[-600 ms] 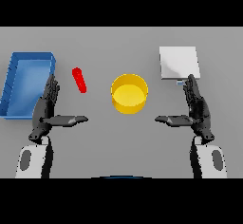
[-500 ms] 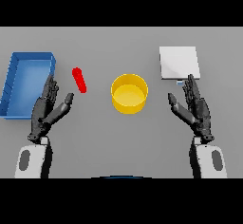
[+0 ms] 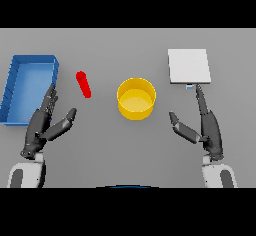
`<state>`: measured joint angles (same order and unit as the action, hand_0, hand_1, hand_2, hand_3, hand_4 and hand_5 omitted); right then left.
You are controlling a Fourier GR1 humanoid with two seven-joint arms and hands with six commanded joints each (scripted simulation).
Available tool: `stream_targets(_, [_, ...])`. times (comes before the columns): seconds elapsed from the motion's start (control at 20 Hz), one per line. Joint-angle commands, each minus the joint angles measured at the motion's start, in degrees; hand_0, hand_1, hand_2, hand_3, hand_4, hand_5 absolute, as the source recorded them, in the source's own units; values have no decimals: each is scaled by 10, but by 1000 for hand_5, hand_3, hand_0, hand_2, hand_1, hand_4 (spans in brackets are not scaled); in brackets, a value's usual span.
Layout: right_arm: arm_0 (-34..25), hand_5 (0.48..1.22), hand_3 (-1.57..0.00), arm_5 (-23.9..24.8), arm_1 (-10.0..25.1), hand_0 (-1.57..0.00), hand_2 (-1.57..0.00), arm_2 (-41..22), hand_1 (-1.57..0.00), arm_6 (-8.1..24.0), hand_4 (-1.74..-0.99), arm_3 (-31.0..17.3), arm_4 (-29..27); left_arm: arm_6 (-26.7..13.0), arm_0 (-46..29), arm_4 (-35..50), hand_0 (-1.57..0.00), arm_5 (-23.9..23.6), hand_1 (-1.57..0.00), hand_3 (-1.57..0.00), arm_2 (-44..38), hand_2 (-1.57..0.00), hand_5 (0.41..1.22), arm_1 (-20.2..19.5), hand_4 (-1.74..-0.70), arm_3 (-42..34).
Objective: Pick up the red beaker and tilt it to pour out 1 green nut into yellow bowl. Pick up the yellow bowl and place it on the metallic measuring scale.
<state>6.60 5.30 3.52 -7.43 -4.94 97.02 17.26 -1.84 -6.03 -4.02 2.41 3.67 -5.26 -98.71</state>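
Even, flat light; faint shadows; no glare.

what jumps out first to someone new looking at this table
The yellow bowl sits mid-table, with the red beaker lying to its left beside a blue tray. A metallic scale lies at the far right. Both open hands, left and right, hold nothing.

A single head view looks steeply down on the grey table (image 3: 125,150), facing away from the robot, taking in the tabletop beyond both hands
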Motion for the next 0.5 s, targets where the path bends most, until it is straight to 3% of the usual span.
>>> stream_targets(0.0, [3, 593, 1, 1, -5, 1, 1, -4, 1, 3, -1173, 0, 2, 0, -2, -5, 1, 2, 1, 1, 4, 1, 602, -2, -1164, -1])
stream_targets(0.1, [2, 600, 1, -5, -6, 1, 1, -1, 1, 10, -1192, 4, -9, -14, 11, -17, 1, -1, 1, 1, 9, 1, 602, -2, -1161, 12])
stream_targets(0.35, [16, 623, 1, -12, -7, 1, 1, -6, 1, -5, -1236, 12, -14, 9, 66, -39, 1, -12, 1, 1, 9, 1, 615, 13, -1208, 95])
stream_targets(0.45, [5, 631, 1, -16, -9, 1, 1, -2, 1, 3, -1256, 13, -23, 23, 94, -53, 1, -19, 1, 1, 7, 1, 626, 13, -1222, 137])
